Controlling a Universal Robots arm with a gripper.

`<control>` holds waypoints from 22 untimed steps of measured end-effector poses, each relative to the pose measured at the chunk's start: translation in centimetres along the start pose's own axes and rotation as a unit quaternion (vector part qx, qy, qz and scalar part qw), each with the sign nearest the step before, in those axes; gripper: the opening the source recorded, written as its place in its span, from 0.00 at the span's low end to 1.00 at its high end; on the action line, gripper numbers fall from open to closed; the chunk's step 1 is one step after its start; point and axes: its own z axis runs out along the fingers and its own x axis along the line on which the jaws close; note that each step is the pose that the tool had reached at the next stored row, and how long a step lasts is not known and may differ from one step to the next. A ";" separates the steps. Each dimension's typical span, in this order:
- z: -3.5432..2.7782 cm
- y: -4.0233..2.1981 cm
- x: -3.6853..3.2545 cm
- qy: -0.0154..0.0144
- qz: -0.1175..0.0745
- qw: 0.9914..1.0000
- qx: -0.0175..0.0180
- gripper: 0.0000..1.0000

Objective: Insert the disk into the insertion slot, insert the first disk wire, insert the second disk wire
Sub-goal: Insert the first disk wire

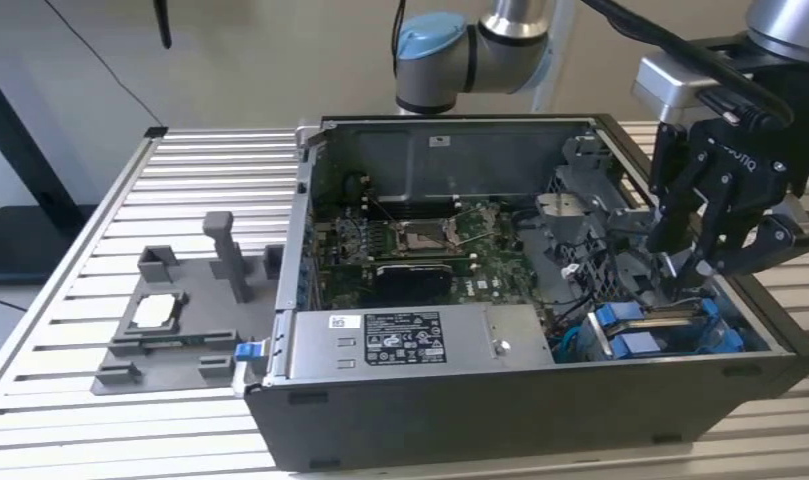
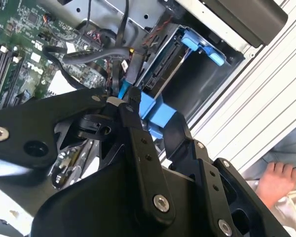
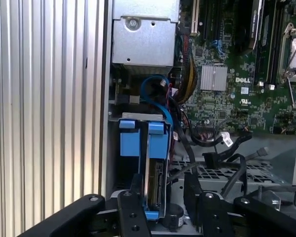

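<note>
The disk (image 1: 660,318) sits in the insertion slot (image 1: 615,330), a bay with blue rails at the corner of the open computer case on the exterior view's right. In the first wrist view the disk (image 3: 155,168) stands edge-on between blue rails (image 3: 130,143). My gripper (image 1: 698,270) hovers just over that bay. It is open, its black fingers spread to either side of the disk's end (image 3: 163,195). A blue wire (image 3: 155,96) loops beside the bay, and a loose black connector (image 3: 209,159) lies close by. In the second wrist view the gripper (image 2: 150,108) is at a blue rail.
The case holds a motherboard (image 1: 431,240) and a grey power supply (image 1: 404,340). A grey fixture tray with upright posts (image 1: 164,320) lies on the slatted table (image 1: 57,400) at the exterior view's left. A person's hand (image 2: 276,180) rests beyond the table edge. Black cables (image 3: 237,173) crowd the bay.
</note>
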 end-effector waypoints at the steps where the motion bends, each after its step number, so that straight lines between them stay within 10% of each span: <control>1: -0.05 0.00 -0.06 0.000 0.000 1.000 0.001 0.47; 15: -0.21 -0.06 -1.50 -0.003 -0.001 1.000 0.021 0.47; 22: -0.01 -0.10 -1.64 -0.002 -0.012 0.999 0.045 0.47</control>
